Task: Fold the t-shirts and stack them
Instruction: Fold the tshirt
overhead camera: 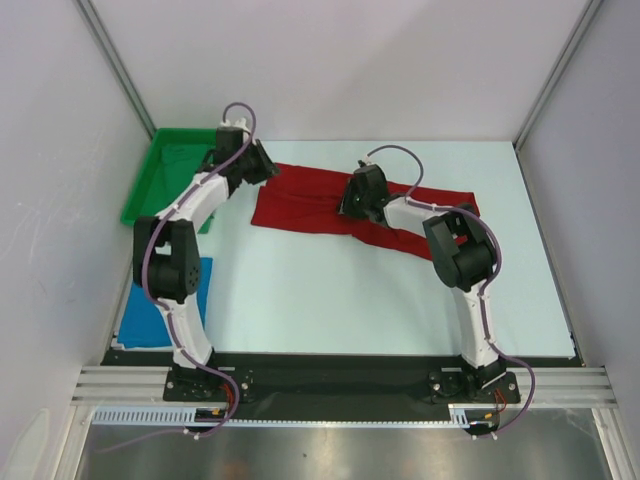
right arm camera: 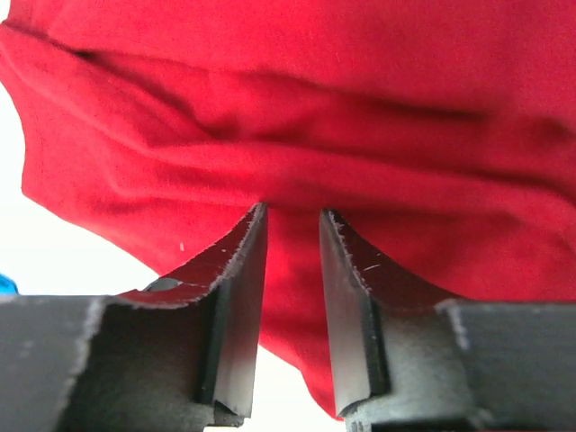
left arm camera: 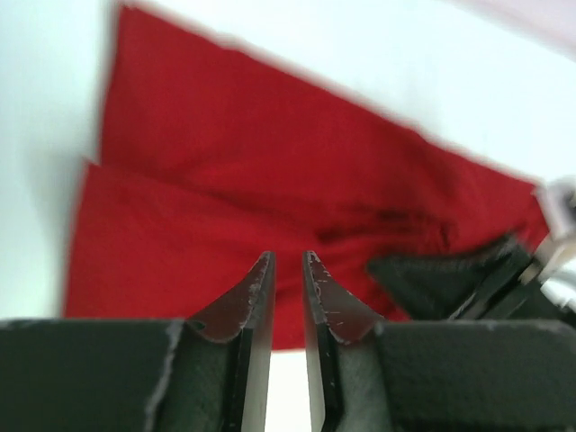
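Note:
The deep red t-shirt (overhead camera: 305,208) lies rumpled, in a long strip across the back middle of the table. My left gripper (overhead camera: 266,166) hovers at the shirt's left far corner. In the left wrist view the gripper (left arm camera: 288,256) has a narrow gap between its jaws with nothing in it, and the red cloth (left arm camera: 225,180) lies beyond. My right gripper (overhead camera: 351,205) is over the shirt's middle. In the right wrist view the gripper (right arm camera: 292,211) is slightly open and empty just above the folds (right arm camera: 315,108). The bright blue t-shirt (overhead camera: 200,285) lies flat at near left, partly hidden by the left arm.
A green tray (overhead camera: 160,185) stands at the back left, behind the left arm. White walls close the table in at the back and on both sides. The right gripper's black body (left arm camera: 468,279) shows at the right in the left wrist view.

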`<state>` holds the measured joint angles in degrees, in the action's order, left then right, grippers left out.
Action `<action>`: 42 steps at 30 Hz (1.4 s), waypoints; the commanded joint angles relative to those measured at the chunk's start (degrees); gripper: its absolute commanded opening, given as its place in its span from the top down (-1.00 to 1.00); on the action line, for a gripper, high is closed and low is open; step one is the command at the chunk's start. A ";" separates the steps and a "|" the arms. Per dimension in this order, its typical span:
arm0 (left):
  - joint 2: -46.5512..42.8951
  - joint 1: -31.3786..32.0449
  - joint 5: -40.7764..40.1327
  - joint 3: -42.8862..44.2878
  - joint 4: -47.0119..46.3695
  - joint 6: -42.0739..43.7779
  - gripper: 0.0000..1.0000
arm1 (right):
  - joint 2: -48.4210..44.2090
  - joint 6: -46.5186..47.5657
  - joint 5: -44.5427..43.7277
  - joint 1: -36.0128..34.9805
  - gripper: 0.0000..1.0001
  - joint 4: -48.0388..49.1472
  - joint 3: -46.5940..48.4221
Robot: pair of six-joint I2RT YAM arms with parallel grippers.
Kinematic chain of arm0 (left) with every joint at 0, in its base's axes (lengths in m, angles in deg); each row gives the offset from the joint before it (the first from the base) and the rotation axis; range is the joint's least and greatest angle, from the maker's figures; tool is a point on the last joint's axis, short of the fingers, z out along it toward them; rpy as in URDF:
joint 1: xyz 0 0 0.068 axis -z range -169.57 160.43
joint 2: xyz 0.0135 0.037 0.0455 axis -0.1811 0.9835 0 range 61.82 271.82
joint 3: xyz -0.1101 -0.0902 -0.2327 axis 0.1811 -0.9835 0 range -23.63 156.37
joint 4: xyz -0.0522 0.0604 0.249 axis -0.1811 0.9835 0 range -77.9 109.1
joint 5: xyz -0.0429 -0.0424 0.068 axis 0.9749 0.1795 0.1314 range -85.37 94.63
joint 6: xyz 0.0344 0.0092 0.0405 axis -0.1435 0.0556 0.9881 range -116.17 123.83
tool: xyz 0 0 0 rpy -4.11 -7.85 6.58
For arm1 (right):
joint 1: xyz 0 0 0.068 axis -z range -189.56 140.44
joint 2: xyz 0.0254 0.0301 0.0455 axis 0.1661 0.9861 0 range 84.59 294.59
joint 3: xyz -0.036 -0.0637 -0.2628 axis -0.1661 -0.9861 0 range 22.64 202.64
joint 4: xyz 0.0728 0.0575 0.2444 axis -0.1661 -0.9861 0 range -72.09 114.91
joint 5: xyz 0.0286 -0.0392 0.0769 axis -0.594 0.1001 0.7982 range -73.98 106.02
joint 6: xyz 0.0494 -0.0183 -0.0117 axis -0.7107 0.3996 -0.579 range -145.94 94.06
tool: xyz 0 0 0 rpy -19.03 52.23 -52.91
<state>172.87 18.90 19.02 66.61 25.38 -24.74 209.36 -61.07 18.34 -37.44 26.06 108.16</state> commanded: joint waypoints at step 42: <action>5.01 -0.38 2.05 6.65 3.16 -0.77 0.52 | -40.91 3.85 2.25 18.11 0.03 -13.45 -34.18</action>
<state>187.36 18.03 22.19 79.29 29.01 -25.71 172.49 -57.20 23.74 -21.33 14.78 75.46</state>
